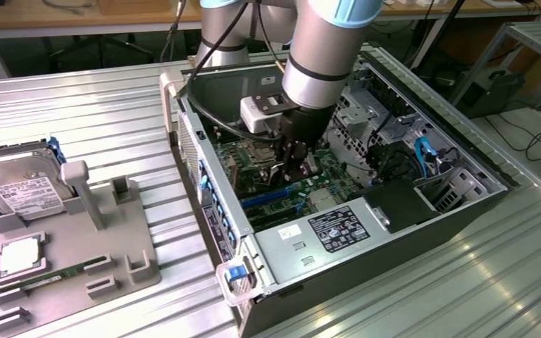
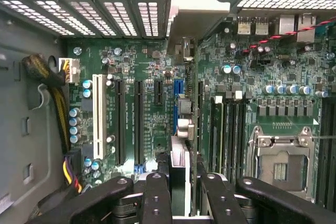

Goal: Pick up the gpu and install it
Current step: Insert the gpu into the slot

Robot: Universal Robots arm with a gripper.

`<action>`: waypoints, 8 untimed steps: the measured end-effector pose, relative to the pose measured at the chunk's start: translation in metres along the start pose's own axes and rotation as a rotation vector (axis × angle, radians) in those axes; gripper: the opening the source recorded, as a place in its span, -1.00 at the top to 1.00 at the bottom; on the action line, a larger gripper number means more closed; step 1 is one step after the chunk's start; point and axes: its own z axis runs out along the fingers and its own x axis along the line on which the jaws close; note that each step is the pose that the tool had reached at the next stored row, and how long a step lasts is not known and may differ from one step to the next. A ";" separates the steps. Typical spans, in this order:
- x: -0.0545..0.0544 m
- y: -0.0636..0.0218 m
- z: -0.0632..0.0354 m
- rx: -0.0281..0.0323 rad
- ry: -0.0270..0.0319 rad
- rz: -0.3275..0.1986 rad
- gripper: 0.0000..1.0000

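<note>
In the exterior view the arm reaches down from the top centre of the frame into the open computer case [image 1: 346, 183], and the gripper [image 1: 292, 163] hangs low over the motherboard [image 1: 251, 158] in the middle of the picture. At lower left of that frame a grey holder tray [image 1: 92, 246] carries a silver hard drive [image 1: 17, 184] and a green memory stick [image 1: 50, 278].

The wrist view looks straight onto the motherboard [image 2: 152, 108], with its expansion slots [image 2: 119, 121] left of centre and the CPU socket [image 2: 281, 163] at lower right. There the gripper [image 2: 178, 187] is narrowed onto the gpu [image 2: 178, 158], seen edge-on as a thin card standing upright between the fingers [image 2: 157, 195], at bottom centre, close over the board.
</note>
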 end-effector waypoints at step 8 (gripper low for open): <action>0.001 0.0063 0.0022 0.0000 -0.0002 0.000 0.45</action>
